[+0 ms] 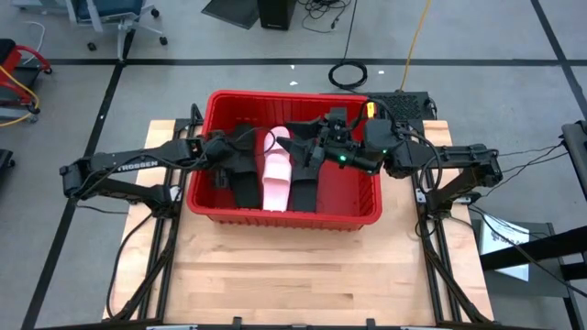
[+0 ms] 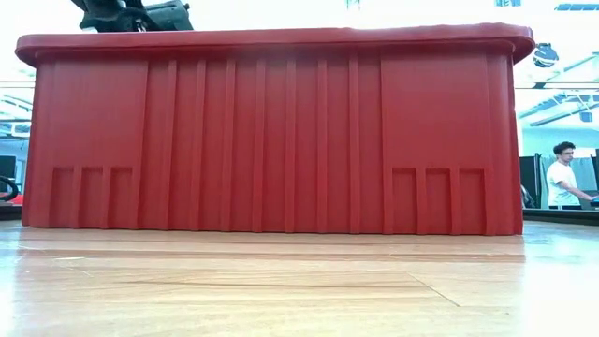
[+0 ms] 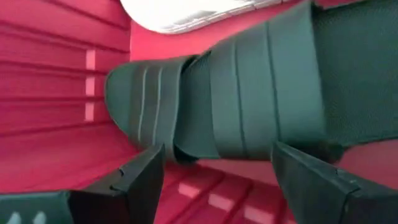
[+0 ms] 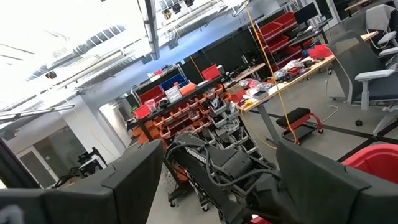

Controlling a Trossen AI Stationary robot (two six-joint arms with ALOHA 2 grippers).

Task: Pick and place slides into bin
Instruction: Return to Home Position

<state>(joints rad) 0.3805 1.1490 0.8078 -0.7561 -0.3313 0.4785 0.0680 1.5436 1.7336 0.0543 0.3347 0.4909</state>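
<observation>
Overhead, a pale wooden table (image 1: 275, 266) stands on a grey floor marked with black tape lines, an office chair (image 1: 115, 18) and a coiled cable (image 1: 348, 73) beyond it. Past the table, the room holds shelving with red crates (image 4: 186, 93), and a person (image 2: 564, 178) stands far off. The red bin (image 1: 284, 218) sits at the table's far half. Inside lie a pink slide (image 1: 277, 174), a black slide (image 1: 243, 179) left of it and another black slide (image 1: 303, 183) right of it; the arms hide the rest. The left gripper (image 3: 217, 152) hangs low in the bin, fingers spread and empty, over a black slide. The right gripper (image 4: 217, 155) is above the bin's far side, fingers parted, holding nothing.
</observation>
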